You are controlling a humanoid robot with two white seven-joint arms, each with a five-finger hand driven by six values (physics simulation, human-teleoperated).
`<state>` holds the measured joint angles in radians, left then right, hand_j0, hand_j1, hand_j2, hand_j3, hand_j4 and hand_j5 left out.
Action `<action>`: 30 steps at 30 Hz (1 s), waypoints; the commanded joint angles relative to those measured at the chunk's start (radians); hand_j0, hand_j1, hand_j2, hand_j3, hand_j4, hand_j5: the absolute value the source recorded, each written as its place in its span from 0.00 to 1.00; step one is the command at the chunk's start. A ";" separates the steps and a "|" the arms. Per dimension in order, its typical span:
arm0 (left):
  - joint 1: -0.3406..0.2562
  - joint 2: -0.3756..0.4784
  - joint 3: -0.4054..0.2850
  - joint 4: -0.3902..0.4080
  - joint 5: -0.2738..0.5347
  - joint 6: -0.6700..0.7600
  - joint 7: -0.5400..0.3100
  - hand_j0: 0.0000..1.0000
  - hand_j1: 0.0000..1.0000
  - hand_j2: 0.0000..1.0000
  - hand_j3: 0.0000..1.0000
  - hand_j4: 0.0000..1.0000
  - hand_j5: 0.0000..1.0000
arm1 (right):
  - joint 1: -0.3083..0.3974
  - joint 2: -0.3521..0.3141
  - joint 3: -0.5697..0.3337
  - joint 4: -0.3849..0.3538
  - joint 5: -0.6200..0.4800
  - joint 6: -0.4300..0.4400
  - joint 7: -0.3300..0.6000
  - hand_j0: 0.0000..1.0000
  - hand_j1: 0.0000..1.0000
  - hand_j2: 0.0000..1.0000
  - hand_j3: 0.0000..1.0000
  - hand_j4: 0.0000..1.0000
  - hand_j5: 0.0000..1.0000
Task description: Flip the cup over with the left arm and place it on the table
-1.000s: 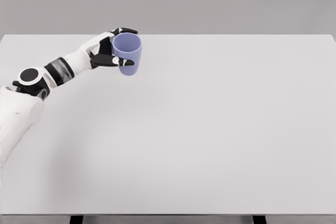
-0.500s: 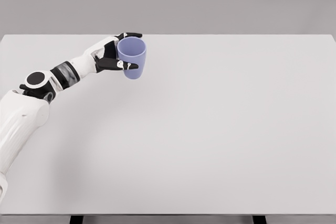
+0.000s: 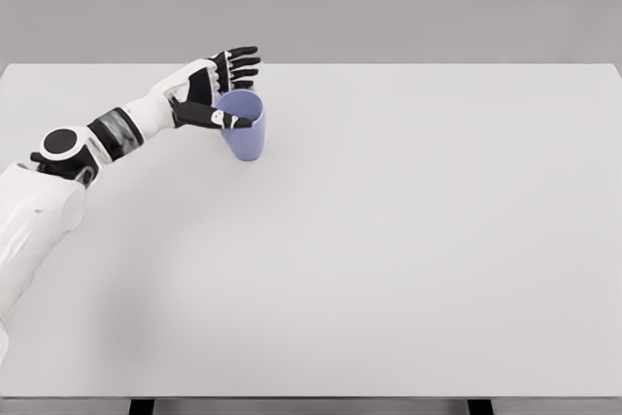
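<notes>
From the head view you see the blue cup standing upright, mouth up, on the white counter, in its far left part and not far from the back edge. Your left hand comes in from the lower left, the white arm bending at the elbow and reaching across the counter to the cup. The fingers are spread and extended above and behind the cup's rim, not wrapped round its wall; the thumb lies stretched across the near side of the rim, touching or just in front of it, and you cannot tell which from this angle. So the hand reads as released, holding nothing, with the cup seated between thumb and fingers. The cup's narrower base meets the counter and a faint shadow sits under it. The counter's dark legs show at the bottom edge of the picture, below its front edge.
</notes>
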<state>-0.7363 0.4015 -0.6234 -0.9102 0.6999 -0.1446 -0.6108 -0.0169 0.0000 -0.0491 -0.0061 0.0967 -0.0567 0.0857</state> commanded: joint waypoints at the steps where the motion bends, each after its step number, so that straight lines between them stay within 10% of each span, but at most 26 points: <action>1: 0.000 0.011 0.002 -0.004 0.007 -0.001 0.000 1.00 1.00 1.00 1.00 1.00 1.00 | 0.000 0.000 0.000 0.000 0.000 0.000 0.000 1.00 1.00 1.00 1.00 1.00 1.00; 12: -0.046 0.186 -0.003 -0.004 -0.060 -0.073 0.000 1.00 1.00 1.00 1.00 1.00 1.00 | 0.000 0.000 0.000 0.000 0.000 0.000 0.000 1.00 1.00 1.00 1.00 1.00 1.00; 20: 0.144 0.485 -0.016 -0.205 -0.092 -0.466 0.000 1.00 1.00 1.00 1.00 1.00 1.00 | 0.000 0.000 0.000 0.000 0.000 0.000 0.000 1.00 1.00 1.00 1.00 1.00 1.00; 30: 0.199 0.494 -0.018 -0.210 -0.226 -0.466 0.000 1.00 1.00 1.00 1.00 1.00 1.00 | 0.000 0.000 0.000 0.000 0.000 0.000 0.000 1.00 1.00 1.00 1.00 1.00 1.00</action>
<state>-0.5369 0.8932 -0.6420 -1.1169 0.4856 -0.6102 -0.6111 -0.0169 0.0000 -0.0490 -0.0061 0.0967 -0.0567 0.0857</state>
